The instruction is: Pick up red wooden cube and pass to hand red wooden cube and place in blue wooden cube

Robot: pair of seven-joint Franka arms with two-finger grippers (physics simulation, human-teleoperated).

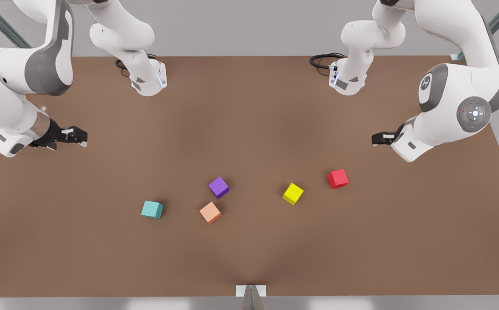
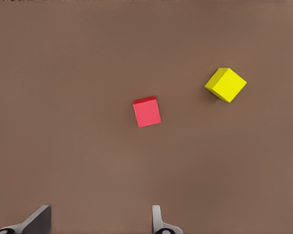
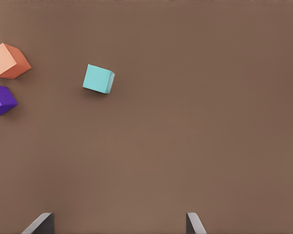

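Above the brown table (image 1: 249,258), the left gripper (image 1: 378,137) hung spread near the red wooden cube (image 1: 338,178); the right gripper (image 1: 77,137), also spread, overlooked the blue wooden cube (image 1: 152,209). An off-centre descent risked nudging the yellow cube (image 1: 293,193) nearby.

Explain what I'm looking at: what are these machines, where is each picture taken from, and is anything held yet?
Two white robot arms stand over a brown table. The wide picture looks at the whole scene; the others come from wrist cameras. The left pincer, open and empty, looks down on the red wooden cube and a yellow cube. The right pincer, open too, sees the blue wooden cube, a salmon cube and a purple cube. Nothing is held.
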